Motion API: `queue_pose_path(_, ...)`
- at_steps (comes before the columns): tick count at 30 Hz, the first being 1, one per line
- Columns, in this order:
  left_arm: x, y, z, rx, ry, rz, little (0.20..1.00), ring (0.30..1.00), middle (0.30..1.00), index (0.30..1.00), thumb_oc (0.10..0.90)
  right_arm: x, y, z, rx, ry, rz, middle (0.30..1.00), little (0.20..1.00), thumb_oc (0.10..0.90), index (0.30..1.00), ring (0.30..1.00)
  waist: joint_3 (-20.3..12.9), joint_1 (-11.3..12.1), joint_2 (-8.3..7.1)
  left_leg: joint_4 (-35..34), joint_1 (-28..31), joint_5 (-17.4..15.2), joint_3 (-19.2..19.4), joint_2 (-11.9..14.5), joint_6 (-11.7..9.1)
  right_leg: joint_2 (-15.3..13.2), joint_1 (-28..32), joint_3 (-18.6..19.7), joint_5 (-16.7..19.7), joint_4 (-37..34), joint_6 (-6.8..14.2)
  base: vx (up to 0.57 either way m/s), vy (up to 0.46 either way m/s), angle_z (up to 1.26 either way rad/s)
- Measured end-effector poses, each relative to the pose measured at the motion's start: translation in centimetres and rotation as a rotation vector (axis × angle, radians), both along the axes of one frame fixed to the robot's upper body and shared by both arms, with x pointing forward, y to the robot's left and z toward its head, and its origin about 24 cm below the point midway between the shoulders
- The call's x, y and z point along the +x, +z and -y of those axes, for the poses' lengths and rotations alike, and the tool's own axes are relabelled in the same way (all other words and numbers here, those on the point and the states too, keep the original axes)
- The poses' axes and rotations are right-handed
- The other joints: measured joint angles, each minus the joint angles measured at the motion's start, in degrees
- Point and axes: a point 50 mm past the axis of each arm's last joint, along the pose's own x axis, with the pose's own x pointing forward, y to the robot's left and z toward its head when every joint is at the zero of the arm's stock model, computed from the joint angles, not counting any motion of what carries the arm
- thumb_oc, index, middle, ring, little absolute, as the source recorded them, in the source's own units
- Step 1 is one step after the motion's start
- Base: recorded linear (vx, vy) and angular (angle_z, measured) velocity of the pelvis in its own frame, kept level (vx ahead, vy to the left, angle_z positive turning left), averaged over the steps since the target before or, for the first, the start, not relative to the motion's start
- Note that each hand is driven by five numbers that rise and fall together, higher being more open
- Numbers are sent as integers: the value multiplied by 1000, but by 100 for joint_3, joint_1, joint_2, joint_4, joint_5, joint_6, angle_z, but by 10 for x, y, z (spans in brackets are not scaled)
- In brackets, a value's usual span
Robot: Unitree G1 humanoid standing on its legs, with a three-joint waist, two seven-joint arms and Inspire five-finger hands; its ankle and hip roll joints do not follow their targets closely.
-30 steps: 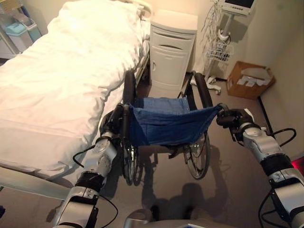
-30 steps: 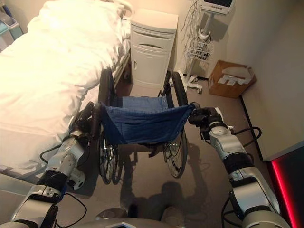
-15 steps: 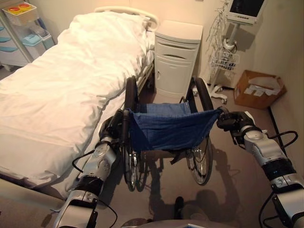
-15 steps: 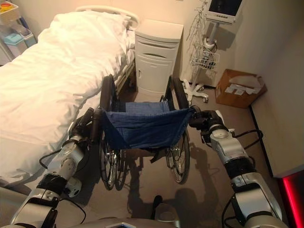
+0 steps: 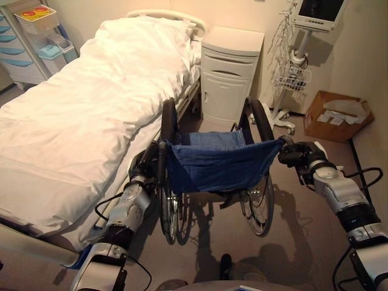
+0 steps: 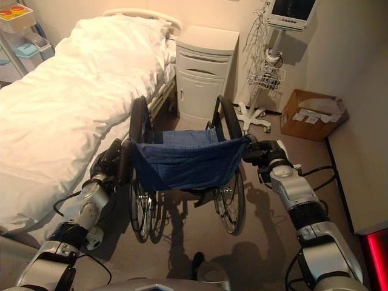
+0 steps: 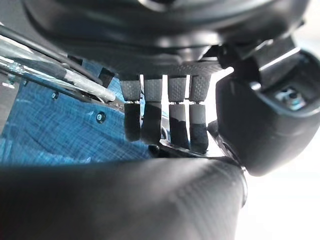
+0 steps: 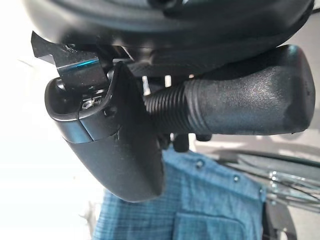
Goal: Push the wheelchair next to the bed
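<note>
The wheelchair (image 5: 215,163) stands beside the bed (image 5: 79,115), its right push handle clasped by the right hand, the left hand (image 5: 144,162) closed beside the left handle, arms outstretched.

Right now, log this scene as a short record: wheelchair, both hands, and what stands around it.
wheelchair: upright, blue sling back facing the robot, close beside the bed
left robot hand: closed beside the wheelchair's left push handle
right robot hand: curled round the right push handle
bed: white covers, on the wheelchair's left
bedside cabinet: white, ahead of the wheelchair, by the head of the bed
monitor stand: right of the cabinet, wire basket on its pole
cardboard box: on the floor, far right
</note>
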Motion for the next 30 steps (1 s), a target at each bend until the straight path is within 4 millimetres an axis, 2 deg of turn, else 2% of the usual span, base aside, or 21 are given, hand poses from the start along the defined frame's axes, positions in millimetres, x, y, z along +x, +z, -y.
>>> queue_pose_path(7, -3, -5, 2, 6, -7, -24, 300, 300, 300, 300, 400, -5, -6, 2, 2, -5, -19, 300, 300, 400, 300, 300, -239, 7, -8, -393, 144, 167, 40, 11, -25, 72, 119, 12, 188, -392, 24, 56, 49, -1)
queue_pose_path(8, -3, -5, 2, 7, -7, -25, 300, 300, 300, 300, 400, -5, -7, 2, 3, -5, -20, 801, 801, 734, 801, 801, -253, 11, -5, -395, 144, 171, 45, 12, -30, 79, 135, 15, 198, -433, 15, 39, 44, -2)
queue_pose_path(9, -4, -6, 2, 7, -8, -29, 359, 359, 359, 359, 439, -6, -8, 3, 4, -7, -25, 900, 900, 800, 900, 900, -276, 17, -13, -403, 163, 171, 56, 9, -32, 88, 180, 19, 233, -506, -4, 41, 43, -2)
queue_pose_path(10, -4, -7, 3, 6, -7, -34, 733, 733, 733, 733, 689, -7, -9, 3, 7, -8, -27, 900, 900, 800, 900, 900, -290, 25, 3, -420, 176, 172, 62, 11, -33, 94, 199, 22, 242, -534, 0, 30, 32, -5)
queue_pose_path(11, -5, -9, 4, 3, -8, -45, 900, 900, 900, 900, 800, -8, -11, 4, 17, -3, -35, 900, 900, 800, 900, 900, -350, 55, 4, -453, 176, 174, 84, 12, -34, 104, 202, 28, 276, -594, 19, 25, 26, -7)
queue_pose_path(14, -6, -10, 6, -2, -5, -56, 900, 900, 900, 900, 800, -10, -11, 6, 31, -3, -37, 900, 900, 800, 900, 900, -381, 134, 31, -504, 213, 183, 146, 12, -41, 122, 232, 52, 345, -685, 31, 19, 23, -10)
queue_pose_path(25, -6, -10, 4, -13, 24, -70, 900, 900, 900, 900, 800, -11, -12, 8, 40, 2, -28, 900, 900, 800, 900, 900, -406, 152, 89, -560, 257, 190, 163, 30, -52, 144, 241, 50, 343, -687, 31, 1, 1, 0)
queue_pose_path(30, -10, -11, 2, 72, 34, -76, 900, 900, 900, 900, 800, -10, -9, 11, -68, 11, -9, 900, 900, 800, 900, 900, -404, 162, 102, -575, 267, 190, 173, 27, -51, 145, 239, 50, 343, -687, 32, 0, 0, 0)
